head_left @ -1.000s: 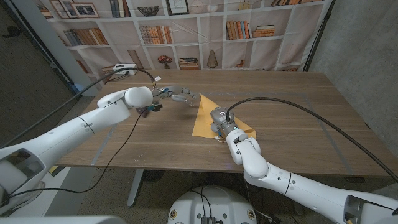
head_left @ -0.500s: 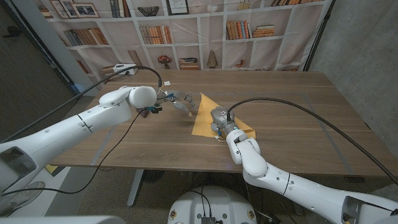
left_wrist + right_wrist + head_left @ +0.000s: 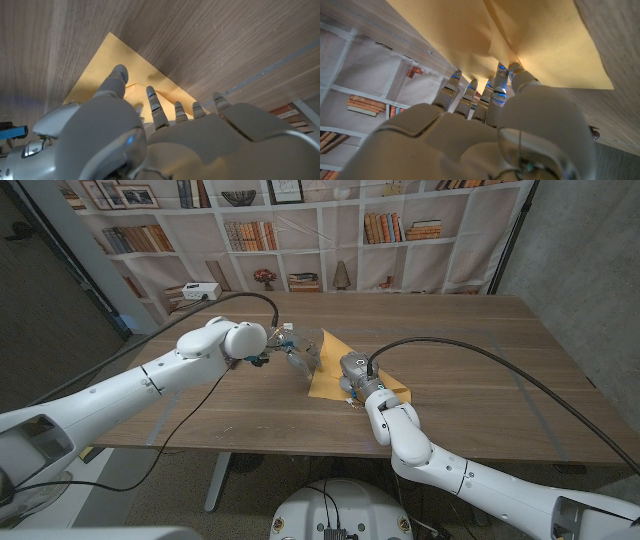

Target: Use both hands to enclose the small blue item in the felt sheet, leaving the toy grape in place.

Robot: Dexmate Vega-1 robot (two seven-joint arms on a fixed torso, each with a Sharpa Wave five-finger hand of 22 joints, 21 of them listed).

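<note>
The yellow felt sheet [image 3: 330, 352] lies near the middle of the wooden table, partly folded, with one corner pointing away from me. My right hand [image 3: 354, 376] sits on its middle. In the right wrist view a raised fold of the felt [image 3: 545, 45] hangs between the thumb and the fingers [image 3: 470, 92], so this hand holds the sheet. My left hand [image 3: 296, 352] hovers at the sheet's left edge, fingers spread and holding nothing. In the left wrist view its fingertips [image 3: 150, 92] reach over a folded layer of felt [image 3: 115, 55]. A small blue thing [image 3: 11, 131] shows beside my left hand.
A white box [image 3: 200, 288] with a black cable stands at the table's back left. Another black cable [image 3: 470, 352] arcs over the table's right half from my right arm. A bookshelf backdrop stands behind the table.
My left hand has moved right, from beside the dark toy grape to the felt's left edge, and its arm now covers the grape's spot. My right hand has stayed on the felt.
</note>
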